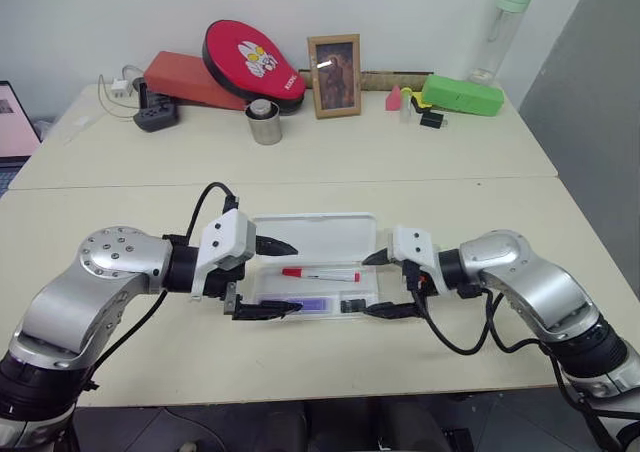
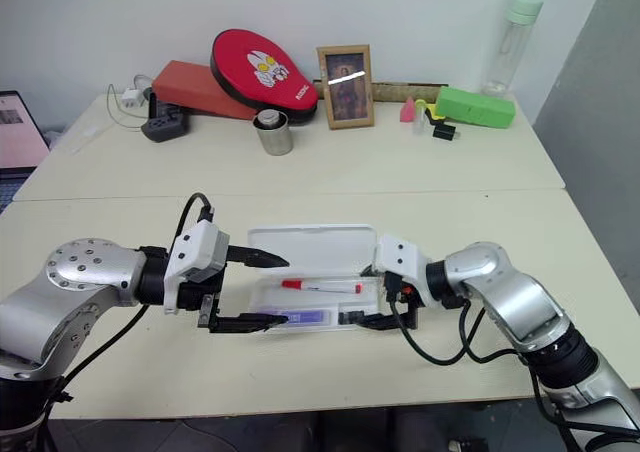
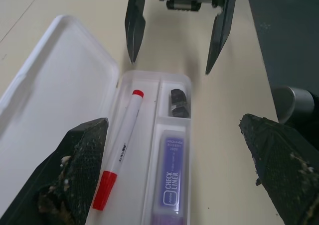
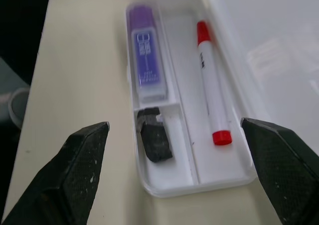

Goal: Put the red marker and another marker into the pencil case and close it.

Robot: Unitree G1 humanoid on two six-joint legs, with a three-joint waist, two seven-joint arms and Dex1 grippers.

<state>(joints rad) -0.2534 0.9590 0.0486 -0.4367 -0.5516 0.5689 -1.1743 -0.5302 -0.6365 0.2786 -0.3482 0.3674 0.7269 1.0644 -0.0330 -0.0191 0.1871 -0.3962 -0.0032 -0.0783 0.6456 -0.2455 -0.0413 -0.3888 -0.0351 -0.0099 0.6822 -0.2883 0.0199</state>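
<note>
The white pencil case (image 1: 315, 234) lies open on the near table, its lid folded flat away from me. The red marker (image 1: 320, 273) rests in the tray's far slot. The purple marker (image 1: 318, 306) fills the near slot, with a small black object (image 1: 352, 305) in the end pocket beside it. My left gripper (image 1: 296, 278) hovers open at the case's left end, its fingers spread wider than the tray. My right gripper (image 1: 366, 287) is open at the right end, facing the left one and holding nothing. The right wrist view shows both markers (image 4: 213, 93) (image 4: 147, 60) lying flat in the tray.
On the far table stand a metal cup (image 1: 265, 122), a picture frame (image 1: 334, 75), a red pad (image 1: 250, 62), a power strip (image 1: 155, 117), a green box (image 1: 462, 94) and a bottle (image 1: 500, 32). A laptop (image 1: 12, 122) sits at the left edge.
</note>
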